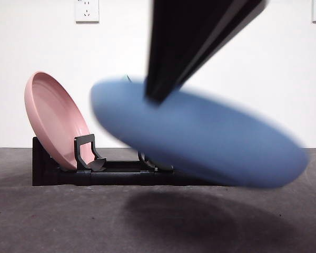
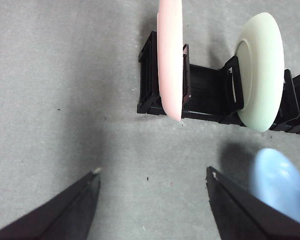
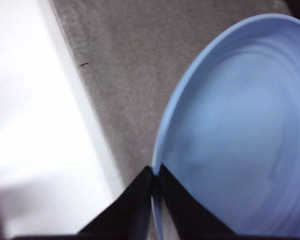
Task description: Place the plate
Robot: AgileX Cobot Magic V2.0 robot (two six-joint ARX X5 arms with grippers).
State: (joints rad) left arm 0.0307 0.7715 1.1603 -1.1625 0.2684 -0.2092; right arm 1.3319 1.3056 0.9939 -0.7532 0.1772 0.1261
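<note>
we pinch blue plate [image 1: 200, 134] rim in right gripper [image 3: 155, 172], airborne just beside rack [image 1: 121, 173] | left gripper [image 2: 152, 177] open, idle | pink plate [image 1: 55, 118] racked | slotting left

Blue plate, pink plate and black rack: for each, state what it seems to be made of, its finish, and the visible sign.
Blue plate, held by the right gripper: probably plastic or melamine; smooth, soft sheen, faint moulded rings.
Pink plate: likely the same; even colour, satin highlight along the rim.
Black rack: seems moulded plastic; matte, ribbed base, thin upright dividers.
</note>
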